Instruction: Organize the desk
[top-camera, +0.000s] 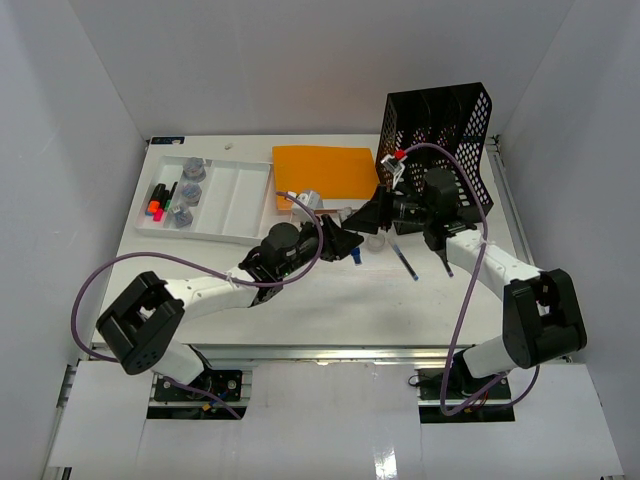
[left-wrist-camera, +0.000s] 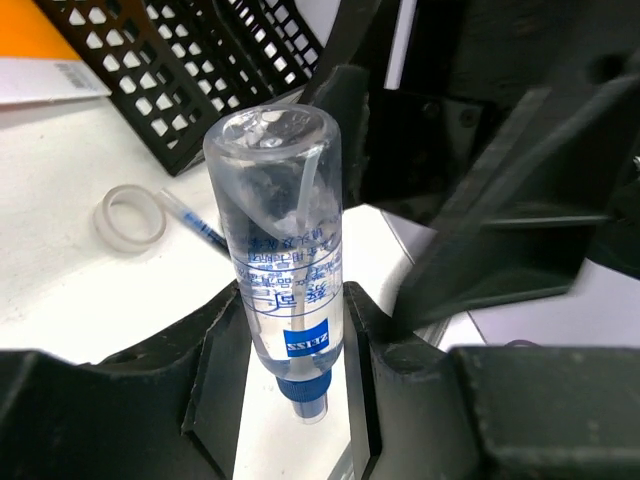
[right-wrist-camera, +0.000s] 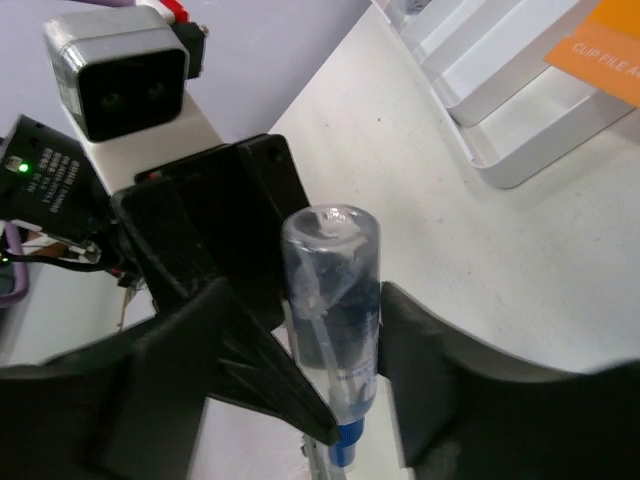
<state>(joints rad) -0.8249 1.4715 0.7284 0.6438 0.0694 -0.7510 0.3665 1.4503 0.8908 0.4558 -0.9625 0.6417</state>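
Tabletop (top-camera: 330, 310): white, spans the enclosure floor beneath both arms.
Bottle (left-wrist-camera: 285, 250): clear, blue-capped, between both grippers over the tabletop's middle.
Left gripper (left-wrist-camera: 290, 345): narrow, fingers pressed against both sides of the bottle.
Right gripper (right-wrist-camera: 335, 330): parted around the same bottle, slim gap on one side.
Tray (top-camera: 235, 200): far left.
Mesh rack (top-camera: 440, 130): far right.

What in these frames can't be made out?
Left wrist: clear spray bottle label's smallest print, too small to read.
Top view: bottle mostly hidden between left fingers and right fingers.
Right wrist: whether right fingers press the bottle; contact line unclear.
Top view: white tray contents too small.
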